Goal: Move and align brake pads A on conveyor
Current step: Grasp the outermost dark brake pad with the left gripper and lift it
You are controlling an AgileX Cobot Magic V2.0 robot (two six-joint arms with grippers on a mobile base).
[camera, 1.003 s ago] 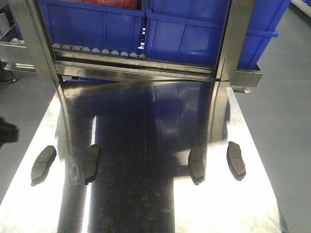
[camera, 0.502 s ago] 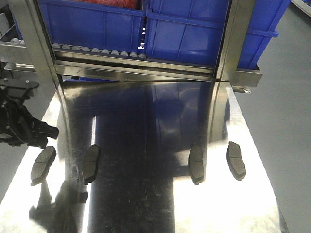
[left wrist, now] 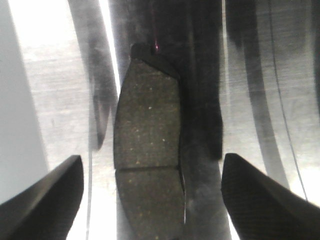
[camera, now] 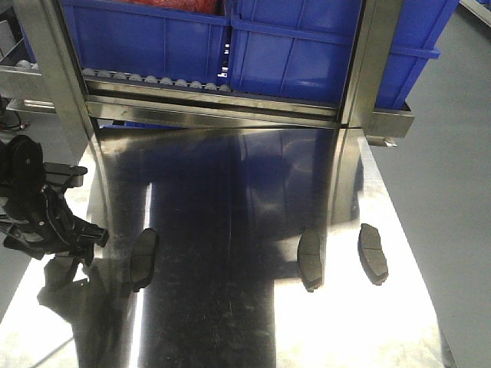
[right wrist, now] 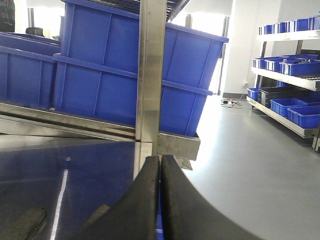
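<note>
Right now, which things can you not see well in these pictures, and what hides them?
1. Front view: the left gripper covers the leftmost brake pad.
2. Left wrist view: the bottom edge cuts off that pad's lower end; the height of the open fingers above it is unclear.
3. Right wrist view: the shut right gripper and the bottom edge hide most of the steel tabletop.
4. No view shows the whole conveyor.

Dark grey, curved and flat, the left pad [camera: 143,257], middle pad [camera: 309,258] and right pad [camera: 373,251] lie in a rough row on the shiny surface [camera: 230,322], long axes pointing away. The fourth pad [left wrist: 147,150] shows a speckled face with a thin cross groove.
</note>
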